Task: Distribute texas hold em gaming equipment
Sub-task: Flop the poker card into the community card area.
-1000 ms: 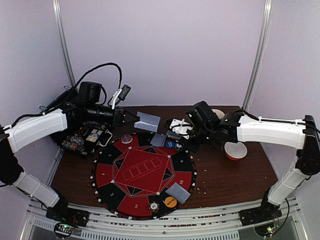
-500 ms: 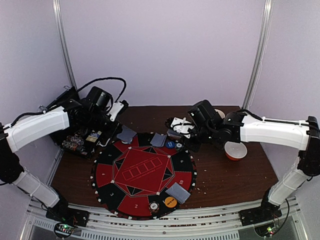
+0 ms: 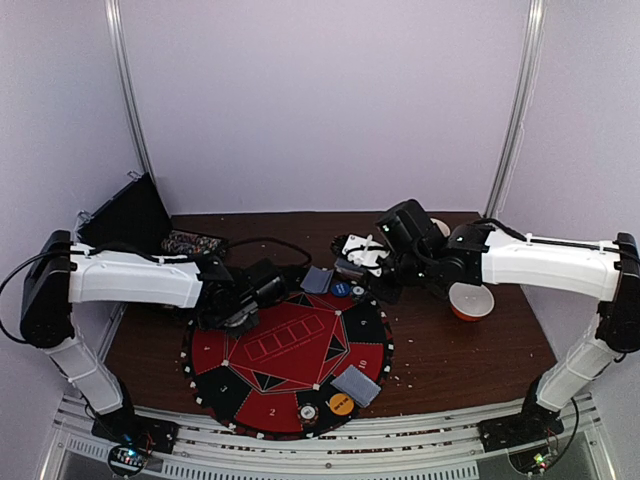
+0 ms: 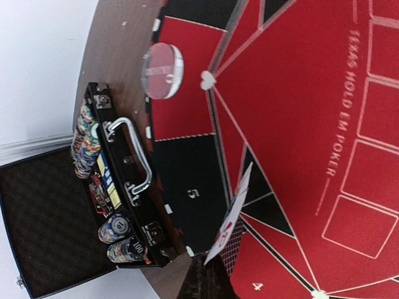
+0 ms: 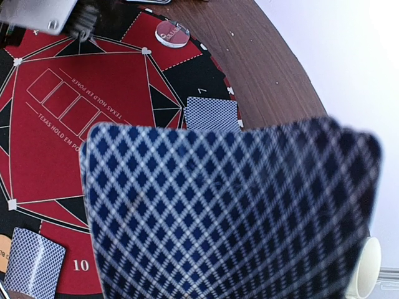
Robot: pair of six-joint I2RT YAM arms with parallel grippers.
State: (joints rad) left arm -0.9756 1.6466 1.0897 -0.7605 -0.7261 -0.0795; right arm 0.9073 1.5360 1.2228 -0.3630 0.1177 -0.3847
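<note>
Since only some seats hold cards, dealt card (image 4: 234, 215): in the left gripper (image 3: 245, 305), raised over the black wedges by seats 4 and 5 of the poker mat (image 3: 285, 345); not laid flat yet.
Card pose: nearly edge-on to the wrist camera, white face with a red mark showing. Long axis runs away from the fingers toward the mat centre, tilted.
Why held so: the end pinch leaves the far end free to touch down first, probably.
Left gripper state: clamped on the card's near short end; tips in view at the bottom of the frame.
Remaining cards (image 5: 230, 212): blue diamond backs fill the right wrist view.
Right gripper (image 3: 365, 268): holds them at the mat's far rim, likely as supply. Fingers are hidden behind the cards; grip reads as closed on them.
Seat 7 card (image 5: 212, 114): face down.
Seat 10 card (image 5: 34, 268): face down.
Chips: blue chip (image 3: 341, 289) just beside the seat 7 card; orange chip (image 3: 341, 404) and pale chip (image 3: 309, 411) at the near rim; clear button (image 4: 163, 61) on a red seat.
Outside: chip case (image 4: 118, 187) open, at the mat's left edge; bowl (image 3: 470, 300) on the right.
</note>
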